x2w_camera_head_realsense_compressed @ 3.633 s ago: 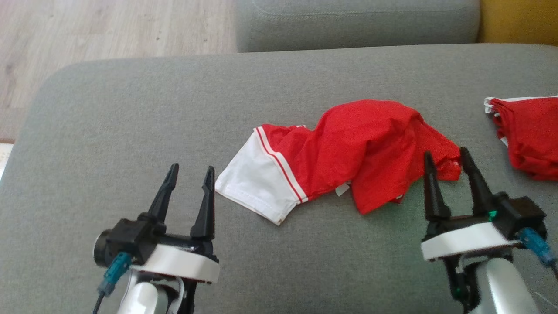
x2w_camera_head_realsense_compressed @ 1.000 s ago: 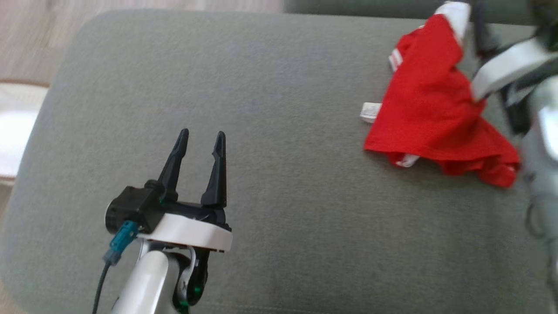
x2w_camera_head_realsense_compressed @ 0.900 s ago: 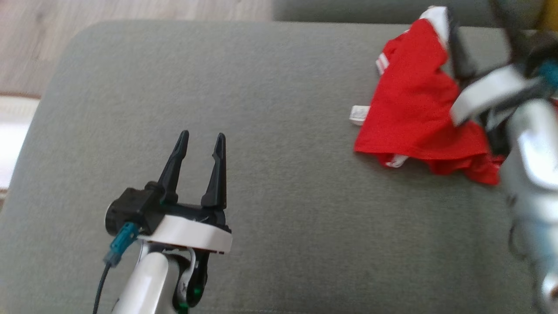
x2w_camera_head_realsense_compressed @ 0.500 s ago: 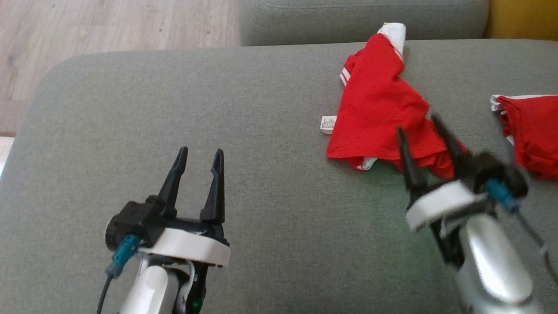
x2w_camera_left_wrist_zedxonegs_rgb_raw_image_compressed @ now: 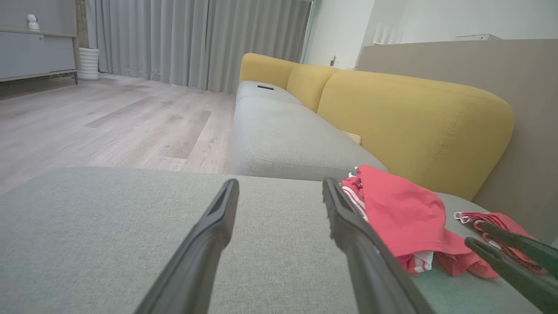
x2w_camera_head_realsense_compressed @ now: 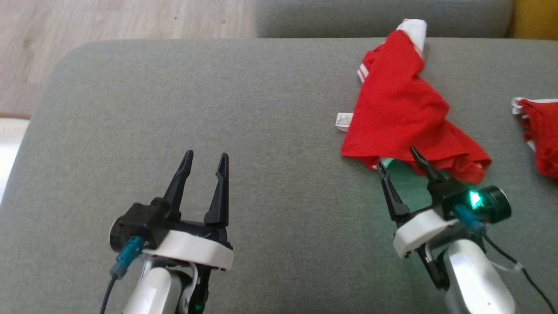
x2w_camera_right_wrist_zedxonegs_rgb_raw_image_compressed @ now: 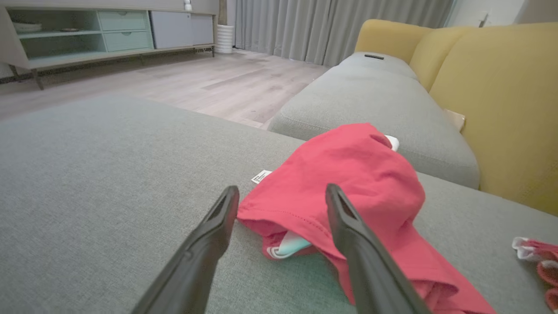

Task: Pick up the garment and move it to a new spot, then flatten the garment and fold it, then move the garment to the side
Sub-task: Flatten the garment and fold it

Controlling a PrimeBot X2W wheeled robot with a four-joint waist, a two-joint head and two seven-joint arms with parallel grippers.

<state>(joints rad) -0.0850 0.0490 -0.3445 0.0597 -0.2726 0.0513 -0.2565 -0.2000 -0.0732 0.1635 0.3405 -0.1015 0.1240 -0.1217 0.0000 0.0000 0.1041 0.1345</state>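
- Starting nearest us, the left gripper point(x2w_camera_head_realsense_compressed: 206, 154) hovers over bare grey cushion point(x2w_camera_head_realsense_compressed: 261, 109), jaws apart and empty, well apart from the cloth. We judge that it must cross toward the cloth before any spreading can begin.
- The right gripper point(x2w_camera_head_realsense_compressed: 396, 157) stands just before the near hem point(x2w_camera_right_wrist_zedxonegs_rgb_raw_image_compressed: 279, 220), jaws spread wide and holding nothing. In the right wrist view the hem lies between its two fingers, just beyond them.
- The red garment point(x2w_camera_head_realsense_compressed: 401, 109) lies as a crumpled, elongated heap on the right part of the cushion, running away from us toward the far edge. We take flattening to be the step in hand.
- For a clean grasp, we advise pinching a corner of the hem low against the cushion and taking one layer only, since pale folds point(x2w_camera_right_wrist_zedxonegs_rgb_raw_image_compressed: 287, 246) are tucked beneath it.
- The care label point(x2w_camera_head_realsense_compressed: 343, 121) juts from the heap's left edge, which we read as a mark of an inside seam.
- The white sleeve end point(x2w_camera_head_realsense_compressed: 414, 28) rests at the far edge. Drawing the near and far ends apart should open the heap.
- A second red garment point(x2w_camera_head_realsense_compressed: 540, 139) lies apart to the right, and we keep clear of it.
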